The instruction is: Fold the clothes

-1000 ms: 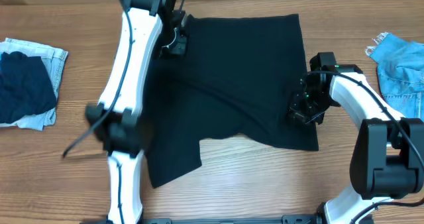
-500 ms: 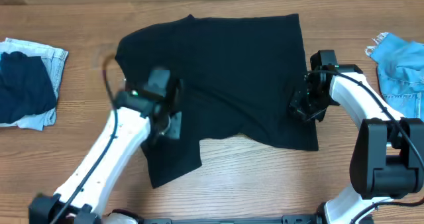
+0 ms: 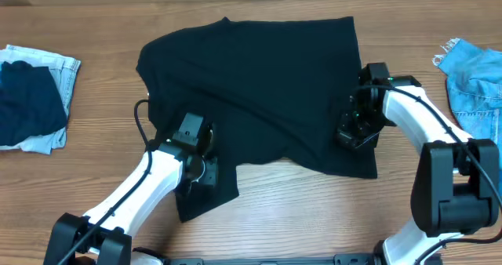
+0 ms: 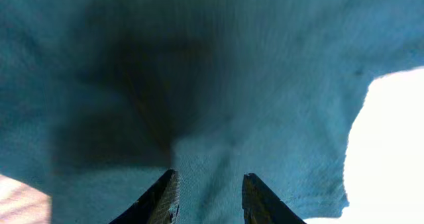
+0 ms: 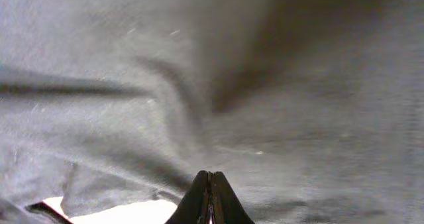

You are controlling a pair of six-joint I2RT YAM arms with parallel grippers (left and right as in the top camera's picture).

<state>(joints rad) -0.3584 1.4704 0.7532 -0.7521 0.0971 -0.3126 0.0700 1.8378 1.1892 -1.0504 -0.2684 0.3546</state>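
Lying spread flat on the wooden table (image 3: 314, 210), the black garment (image 3: 267, 77) stretches between the two grippers and reaches away from both toward the far side. The left gripper (image 3: 205, 169) sits low over the garment's near-left flap. Its fingers (image 4: 164, 197) stand apart with bare cloth showing in the gap, and nothing is pinched there. Just to this gripper's right, the flap's edge ends and pale table shows. The right gripper (image 3: 351, 136) rests on the garment's right edge, near the lower corner, with its fingertips pressed together. Creases in the cloth run in toward the tips, so it appears clamped on a fold of the garment. Below and left of those tips, a sliver of table shows past the hem. Well out to the right gripper's right lies a bright blue denim piece (image 3: 474, 77). Far to the left gripper's left sits a pale denim piece (image 3: 55, 65) with a dark blue cloth (image 3: 27, 100) on top
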